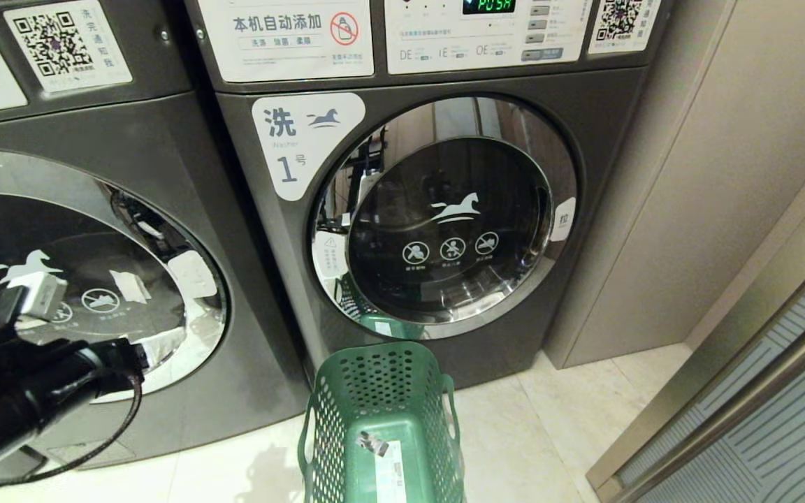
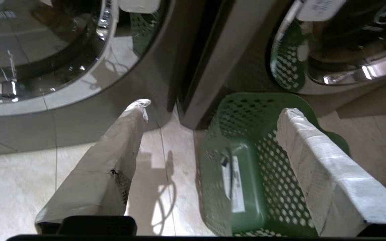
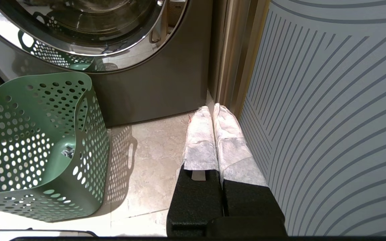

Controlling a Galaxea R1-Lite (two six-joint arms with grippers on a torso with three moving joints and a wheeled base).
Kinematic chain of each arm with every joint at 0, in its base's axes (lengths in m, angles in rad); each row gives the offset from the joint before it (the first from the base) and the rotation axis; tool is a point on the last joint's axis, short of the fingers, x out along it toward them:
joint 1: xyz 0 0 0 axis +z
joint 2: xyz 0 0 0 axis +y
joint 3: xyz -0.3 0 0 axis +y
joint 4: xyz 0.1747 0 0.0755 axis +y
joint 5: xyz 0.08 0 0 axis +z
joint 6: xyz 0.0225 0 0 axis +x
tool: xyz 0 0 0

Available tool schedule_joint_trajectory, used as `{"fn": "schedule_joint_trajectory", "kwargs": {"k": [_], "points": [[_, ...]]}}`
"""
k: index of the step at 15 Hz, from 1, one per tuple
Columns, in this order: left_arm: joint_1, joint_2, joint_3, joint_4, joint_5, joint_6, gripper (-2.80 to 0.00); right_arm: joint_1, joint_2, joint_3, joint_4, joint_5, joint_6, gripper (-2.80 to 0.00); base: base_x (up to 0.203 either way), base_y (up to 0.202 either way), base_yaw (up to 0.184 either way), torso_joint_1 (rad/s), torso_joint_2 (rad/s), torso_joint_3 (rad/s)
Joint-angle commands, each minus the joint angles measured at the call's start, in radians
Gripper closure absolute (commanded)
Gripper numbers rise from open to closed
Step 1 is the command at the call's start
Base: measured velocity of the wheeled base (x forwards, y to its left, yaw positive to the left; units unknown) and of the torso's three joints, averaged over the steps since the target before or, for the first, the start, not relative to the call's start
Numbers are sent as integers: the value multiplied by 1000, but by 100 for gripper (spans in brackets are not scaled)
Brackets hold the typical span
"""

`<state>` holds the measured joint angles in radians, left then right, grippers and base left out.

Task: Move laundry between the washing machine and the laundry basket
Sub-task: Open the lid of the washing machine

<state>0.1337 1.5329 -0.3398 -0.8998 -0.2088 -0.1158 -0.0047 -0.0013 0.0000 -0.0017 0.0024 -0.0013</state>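
Green perforated plastic laundry basket point(image 1: 381, 419) is standing empty on the tiled floor before the closed grey washer point(image 1: 437, 209). The left claw point(image 2: 209, 134) is hanging wide to the left of it; the right claw point(image 3: 213, 134) is sitting closed. Laundry, presumably soft, is showing nowhere.
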Motion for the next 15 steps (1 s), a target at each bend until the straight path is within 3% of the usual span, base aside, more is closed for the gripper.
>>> {"fn": "schedule_joint_trajectory", "kwargs": {"k": [1,3,7,11,15], "points": [[140,258,16,-294,-212,37,-280,0,1,0,0,1,0,0,0,0,0,0,0,0],[231,338,16,-399,-379,128,-280,0,1,0,-1,1,0,0,0,0,0,0,0,0],[279,476,-2,-576,-547,175,-280,0,1,0,0,1,0,0,0,0,0,0,0,0],[265,606,-206,-628,-564,174,-280,0,1,0,-1,1,0,0,0,0,0,0,0,0],[262,659,-302,-630,-567,171,-280,0,1,0,0,1,0,0,0,0,0,0,0,0]]}}
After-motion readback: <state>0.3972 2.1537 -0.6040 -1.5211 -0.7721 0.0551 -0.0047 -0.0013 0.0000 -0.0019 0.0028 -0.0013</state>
